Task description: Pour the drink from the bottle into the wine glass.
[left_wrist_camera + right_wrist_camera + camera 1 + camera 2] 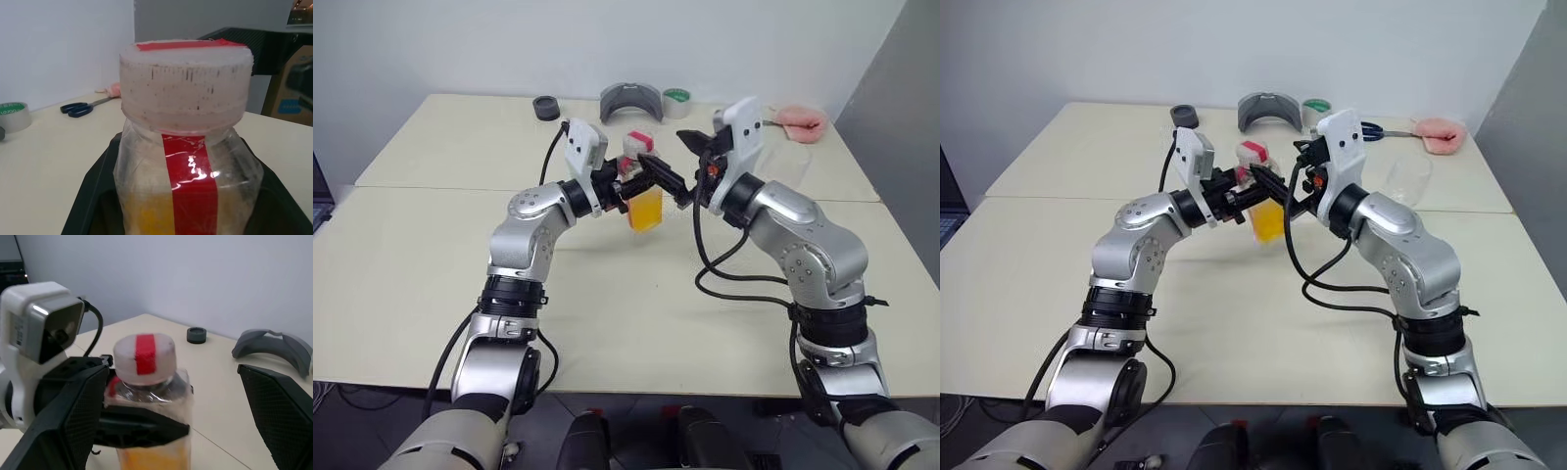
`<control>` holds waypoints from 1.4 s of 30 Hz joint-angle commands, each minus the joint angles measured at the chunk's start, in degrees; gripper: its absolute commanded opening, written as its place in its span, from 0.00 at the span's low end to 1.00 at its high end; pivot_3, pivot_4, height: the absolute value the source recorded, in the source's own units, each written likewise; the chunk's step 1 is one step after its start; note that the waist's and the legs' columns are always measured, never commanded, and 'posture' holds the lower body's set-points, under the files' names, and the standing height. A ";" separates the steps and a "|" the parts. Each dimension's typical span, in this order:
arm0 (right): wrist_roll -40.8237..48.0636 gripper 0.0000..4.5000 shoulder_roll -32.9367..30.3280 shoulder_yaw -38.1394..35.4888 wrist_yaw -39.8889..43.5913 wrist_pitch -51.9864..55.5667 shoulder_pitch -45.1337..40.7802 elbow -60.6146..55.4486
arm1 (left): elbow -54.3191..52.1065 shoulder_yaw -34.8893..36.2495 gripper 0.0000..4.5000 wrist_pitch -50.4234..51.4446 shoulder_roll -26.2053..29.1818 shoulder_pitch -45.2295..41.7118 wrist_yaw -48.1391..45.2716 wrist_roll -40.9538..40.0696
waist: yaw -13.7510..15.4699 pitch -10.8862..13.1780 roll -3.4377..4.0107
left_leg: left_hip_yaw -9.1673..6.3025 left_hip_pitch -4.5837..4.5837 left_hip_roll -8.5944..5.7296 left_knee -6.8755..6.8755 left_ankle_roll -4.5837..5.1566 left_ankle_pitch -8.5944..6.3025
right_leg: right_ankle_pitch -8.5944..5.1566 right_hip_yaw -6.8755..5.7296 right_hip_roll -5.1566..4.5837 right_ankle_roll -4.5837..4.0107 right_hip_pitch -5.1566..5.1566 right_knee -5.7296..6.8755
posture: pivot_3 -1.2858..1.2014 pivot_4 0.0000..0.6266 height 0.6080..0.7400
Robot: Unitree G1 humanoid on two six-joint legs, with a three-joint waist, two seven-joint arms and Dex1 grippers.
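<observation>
The left gripper [641,183] clenches the small clear plastic bottle [643,196] of orange drink [645,210], lifted off the cream table [431,274], cap still on; the right gripper [161,396] stands spread beside its cap; beyond the bottle, the clear stemmed wine glass [1408,178] stands empty; uncapping and pouring remain; no legible writing.

Left claw [641,182] grips bottle [641,192] above table [431,255].

The bottle [643,196], clear plastic with a red stripe and a capped, pinkish-white top, hangs upright at upper centre of the frame, orange-yellow drink [645,211] filling its lower part. The empty wine glass [1408,178] stands upper right on the tabletop [1058,245].
</observation>
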 commanded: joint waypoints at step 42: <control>9.90 0.56 -1.56 -5.40 0.90 12.07 -0.92 -9.94 | -5.70 -2.54 0.44 3.98 2.52 -1.87 -11.32 -5.10 | -0.18 0.01 0.01 | -0.03 -0.03 -0.01 -0.02 0.01 0.00 | -0.01 0.00 0.01 0.00 0.00 -0.04 | 0.52 0.24 1.00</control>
